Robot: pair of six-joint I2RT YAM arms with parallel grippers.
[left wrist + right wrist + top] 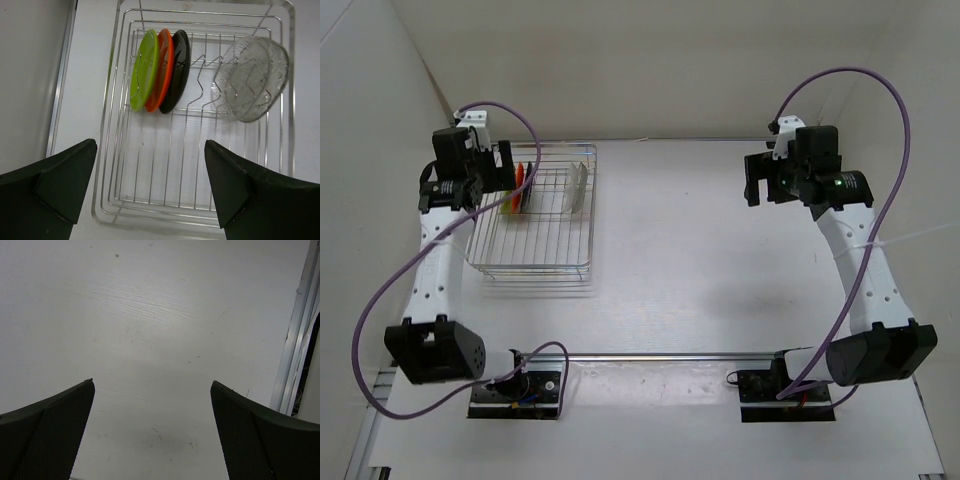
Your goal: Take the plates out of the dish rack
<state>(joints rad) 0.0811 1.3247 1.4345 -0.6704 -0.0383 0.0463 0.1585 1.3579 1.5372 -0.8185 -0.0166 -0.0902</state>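
Note:
The silver wire dish rack (531, 267) sits at the table's left. In the left wrist view the rack (107, 150) holds plates standing on edge. A lime green plate (143, 70), a red-orange plate (163, 75) and a black plate (180, 62) stand together at the far left. Clear plates (252, 77) lean at the far right. My left gripper (150, 145) is open and empty, hovering above the rack. My right gripper (757, 183) is open and empty over bare table at the right (152, 383).
White walls stand close behind and to the left of the rack. A metal rail (295, 355) runs along the table's edge beside the right gripper. The arm bases and cables sit at the near edge (520, 385).

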